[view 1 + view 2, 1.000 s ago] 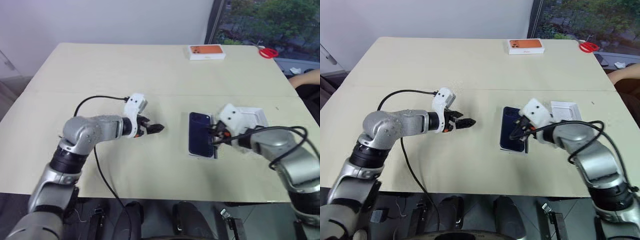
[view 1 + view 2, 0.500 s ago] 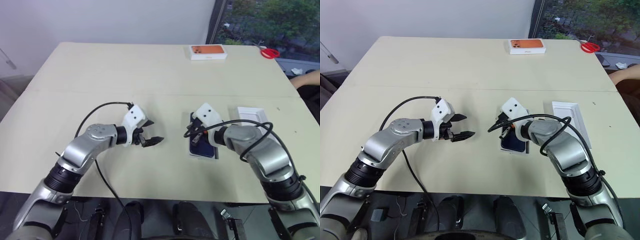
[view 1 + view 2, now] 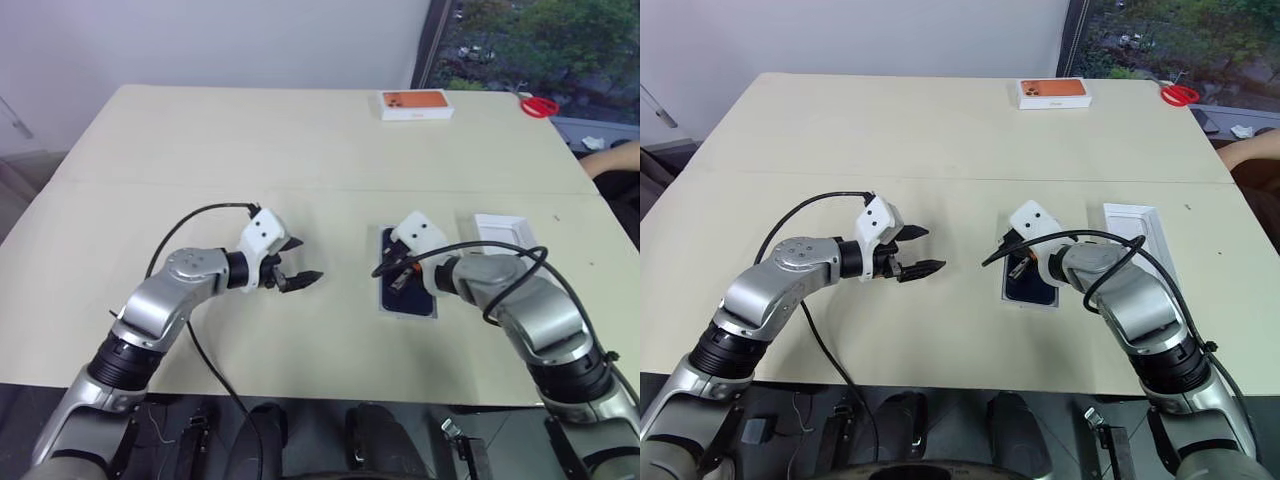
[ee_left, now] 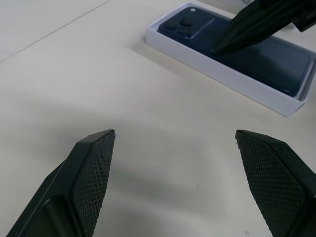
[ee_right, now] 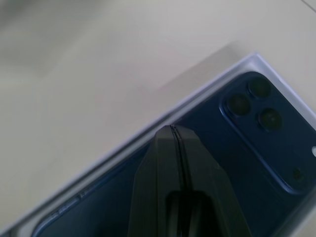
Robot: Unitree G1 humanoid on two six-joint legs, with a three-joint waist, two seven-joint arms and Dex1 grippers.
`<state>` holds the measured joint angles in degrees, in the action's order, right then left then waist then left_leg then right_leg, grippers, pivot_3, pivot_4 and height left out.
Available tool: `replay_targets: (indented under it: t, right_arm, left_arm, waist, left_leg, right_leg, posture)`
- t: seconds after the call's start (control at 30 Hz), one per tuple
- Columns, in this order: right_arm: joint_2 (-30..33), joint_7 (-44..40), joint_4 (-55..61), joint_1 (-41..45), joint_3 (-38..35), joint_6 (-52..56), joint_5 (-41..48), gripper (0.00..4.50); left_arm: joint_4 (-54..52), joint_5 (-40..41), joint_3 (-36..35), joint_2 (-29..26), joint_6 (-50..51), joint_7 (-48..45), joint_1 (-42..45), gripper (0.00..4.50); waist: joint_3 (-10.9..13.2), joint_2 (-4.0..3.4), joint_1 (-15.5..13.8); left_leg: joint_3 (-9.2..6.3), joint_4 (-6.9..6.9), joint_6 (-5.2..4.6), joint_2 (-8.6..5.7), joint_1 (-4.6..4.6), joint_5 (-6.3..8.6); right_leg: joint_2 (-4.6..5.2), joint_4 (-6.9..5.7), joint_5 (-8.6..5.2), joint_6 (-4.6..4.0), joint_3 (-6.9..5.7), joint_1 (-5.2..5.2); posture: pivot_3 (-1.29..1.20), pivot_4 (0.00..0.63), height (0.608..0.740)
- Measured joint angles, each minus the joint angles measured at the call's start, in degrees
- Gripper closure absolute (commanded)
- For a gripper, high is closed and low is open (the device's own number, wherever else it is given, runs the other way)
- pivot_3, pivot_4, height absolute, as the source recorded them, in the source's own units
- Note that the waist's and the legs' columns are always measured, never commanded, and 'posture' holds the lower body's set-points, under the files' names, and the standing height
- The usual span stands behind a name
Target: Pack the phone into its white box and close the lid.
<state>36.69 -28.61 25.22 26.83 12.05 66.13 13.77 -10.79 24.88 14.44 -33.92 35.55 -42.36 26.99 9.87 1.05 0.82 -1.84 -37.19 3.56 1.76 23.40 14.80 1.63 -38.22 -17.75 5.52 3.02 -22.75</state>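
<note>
The dark navy phone (image 3: 408, 292) lies face down inside the shallow white box (image 4: 217, 74), right of the table's centre, with its camera cluster at the far end. My right gripper (image 3: 398, 281) is shut. Its joined fingertips (image 5: 173, 129) rest on the phone's back near the box's left wall. My left gripper (image 3: 300, 272) hovers open and empty over bare table to the left of the box, pointing toward it. A white rectangular piece (image 3: 1137, 238) lies just right of the box; I cannot tell whether it is the lid.
A white box with an orange top (image 3: 416, 104) sits at the far edge of the table. Red scissors (image 3: 537, 105) lie at the far right corner. A person's arm (image 3: 615, 158) shows at the right edge. A black cable (image 3: 195, 330) hangs from my left arm.
The view has barely shifted. My right gripper's shut tip moved from the box's right side onto the phone's back. My left wrist rolled, and its gripper stayed open in place.
</note>
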Motion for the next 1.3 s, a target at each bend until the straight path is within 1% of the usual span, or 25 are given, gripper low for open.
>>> replay_targets:
  t: [0.23, 0.33, 0.43, 0.53, 0.63, 0.73, 0.77, 0.83, 0.87, 1.07, 1.17, 1.3]
  right_arm:
    - [0.5, -0.3, 0.7, -0.4, -0.2, 0.3, 0.1, 4.5]
    - [1.4, -1.9, 2.5, -1.0, -2.5, 0.1, 1.5, 4.5]
    - [5.5, -3.9, 4.3, -1.3, -7.1, -0.7, 2.8, 4.5]
    - [10.3, -5.9, 5.1, -4.3, -11.5, -2.5, 3.0, 4.5]
    - [13.9, -8.1, 5.6, -9.1, -14.3, -4.3, 3.4, 4.5]
    - [18.2, -10.2, 5.9, -14.9, -17.0, -7.0, 3.3, 4.5]
    - [18.7, -10.4, 5.9, -15.9, -17.5, -7.5, 3.2, 4.5]
    - [18.7, -10.5, 6.0, -16.6, -17.9, -8.2, 3.2, 4.5]
    - [18.6, -10.5, 6.0, -16.9, -17.9, -8.6, 3.3, 4.5]
    - [18.5, -9.7, 6.1, -19.0, -16.6, -9.8, 2.7, 4.5]
    - [18.6, -9.3, 6.1, -19.8, -15.9, -10.4, 1.9, 4.5]
    - [18.5, -9.5, 6.0, -20.8, -13.5, -11.7, 0.9, 4.5]
  left_arm:
    - [0.0, -1.1, -0.1, 0.8, 0.0, -1.0, -0.3, 0.4]
    - [0.0, -2.0, -0.2, 1.0, -0.7, -1.4, -0.6, 0.4]
    - [0.0, -3.2, -0.1, 1.9, -2.5, -1.7, -0.8, 0.4]
    - [1.2, -5.5, 1.1, 3.1, -4.4, -2.6, 0.0, 0.4]
    - [3.0, -7.9, 3.3, 4.0, -6.6, -4.4, 1.1, 1.24]
    - [4.5, -9.5, 5.8, 5.2, -9.1, -7.6, 2.5, 2.67]
    - [5.0, -9.8, 6.4, 5.6, -9.5, -8.4, 3.1, 3.25]
    - [6.1, -10.4, 7.4, 6.8, -9.6, -9.6, 4.3, 4.24]
    - [6.6, -10.8, 7.9, 7.4, -9.6, -10.1, 4.8, 4.48]
    - [12.3, -15.1, 13.2, 10.8, -6.6, -11.3, 9.5, 4.48]
    - [13.9, -16.5, 14.1, 11.5, -6.2, -12.1, 9.9, 4.48]
    - [17.3, -18.5, 15.5, 14.4, -6.2, -12.7, 13.0, 4.48]
  waist:
    - [0.0, 0.0, 0.0]
    - [0.0, 0.0, 0.0]
    - [0.0, -0.01, -0.2]
    - [0.0, -0.01, -0.4]
    - [0.0, -0.01, -0.2]
    - [0.0, -0.01, -0.1]
    - [0.0, -0.02, 0.1]
    - [0.0, -0.04, 0.2]
    - [0.0, -0.04, 0.1]
    - [0.0, -0.04, -0.2]
    - [0.0, -0.04, 0.0]
    - [0.0, -0.04, -0.2]
  left_leg:
    - [0.0, 0.0, -0.01, 0.0, 0.0, 0.0]
    - [0.0, 0.0, -0.01, 0.0, 0.01, 0.0]
    - [-0.01, -0.02, -0.01, -0.01, 0.02, 0.01]
    - [0.0, -0.04, -0.06, -0.02, 0.0, 0.03]
    - [0.01, -0.03, -0.07, -0.01, 0.0, 0.04]
    - [0.03, -0.04, -0.07, -0.01, -0.02, 0.04]
    - [0.06, -0.04, -0.07, 0.0, -0.05, 0.04]
    - [0.05, -0.04, -0.07, 0.01, -0.08, 0.04]
    - [0.04, -0.04, -0.07, 0.01, -0.07, 0.04]
    - [0.04, -0.1, -0.1, -0.02, -0.02, 0.06]
    - [0.03, -0.09, -0.11, 0.0, -0.04, 0.06]
    - [0.02, -0.13, -0.11, -0.01, -0.03, 0.06]
  right_leg:
    - [0.0, 0.0, 0.0, 0.0, 0.0, 0.0]
    - [0.0, 0.0, 0.0, 0.0, 0.0, -0.01]
    - [0.03, 0.03, 0.0, 0.0, -0.03, 0.03]
    - [0.03, 0.05, 0.0, 0.01, -0.04, 0.07]
    - [0.01, 0.05, 0.0, 0.01, -0.02, 0.06]
    - [0.0, 0.03, 0.0, 0.01, 0.0, 0.07]
    - [-0.02, 0.01, 0.0, 0.01, 0.02, 0.07]
    - [-0.05, 0.0, 0.0, 0.0, 0.02, 0.1]
    - [-0.06, 0.0, 0.0, 0.0, 0.02, 0.08]
    - [-0.04, 0.03, 0.0, 0.02, 0.01, 0.1]
    - [-0.05, 0.02, 0.0, 0.02, 0.01, 0.09]
    - [-0.06, 0.01, 0.0, 0.02, 0.0, 0.11]
  posture:
    - [0.0, 0.15, 0.74]
    - [0.0, 0.15, 0.74]
    - [0.0, 0.15, 0.74]
    - [0.0, 0.15, 0.74]
    - [0.0, 0.15, 0.74]
    - [0.0, 0.15, 0.74]
    - [0.0, 0.15, 0.74]
    - [0.0, 0.15, 0.74]
    - [0.0, 0.15, 0.74]
    - [0.0, 0.15, 0.74]
    - [0.0, 0.15, 0.74]
    - [0.0, 0.15, 0.74]
